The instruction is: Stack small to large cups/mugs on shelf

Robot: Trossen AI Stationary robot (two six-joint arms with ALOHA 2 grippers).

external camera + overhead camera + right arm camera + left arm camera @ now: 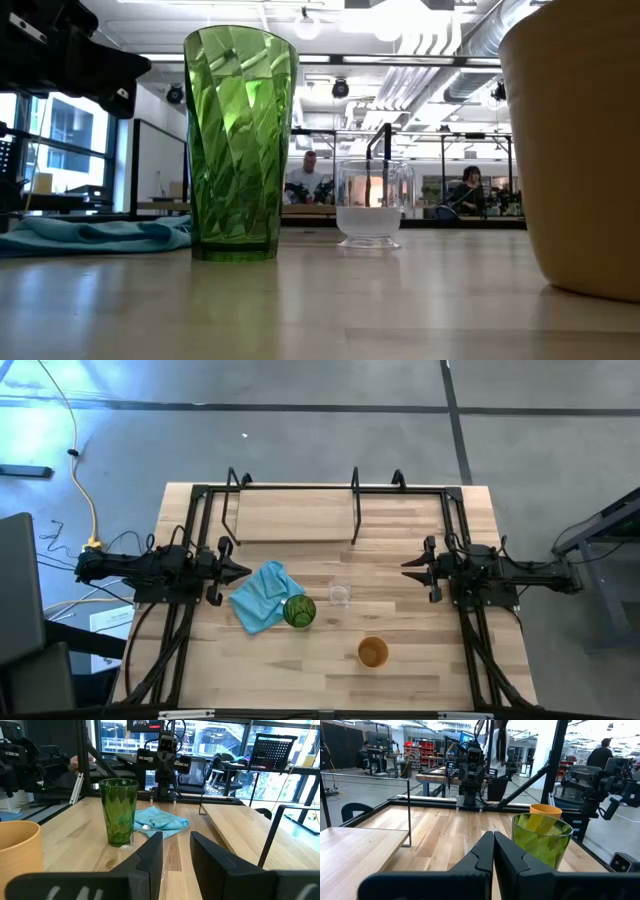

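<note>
1. Three cups are standing on the table [430,680], none on the shelf [295,515] yet — the green tumbler [299,610] is sitting by the blue cloth [262,595], the small clear glass cup [340,595] is just right of it, and the orange-tan cup [373,652] is nearer and a bit more right.
2. Both arms are waiting at the sides. The left gripper [238,570] is pointing in from the left with its fingers pressed together. The right gripper [412,567] is pointing in from the right with its fingers a little apart.
3. I think picking a first cup is the step in hand. The big green tumbler looks best to go on the shelf first, so the smaller ones can go inside it.
4. Opening the fingers wide before reaching is wise — the tumbler is tall and could tip.
5. Staying clear of the glass cup is important, since it is standing so near the tumbler.
6. Lifting over the shelf's black posts [355,505] is the safe way in.
</note>
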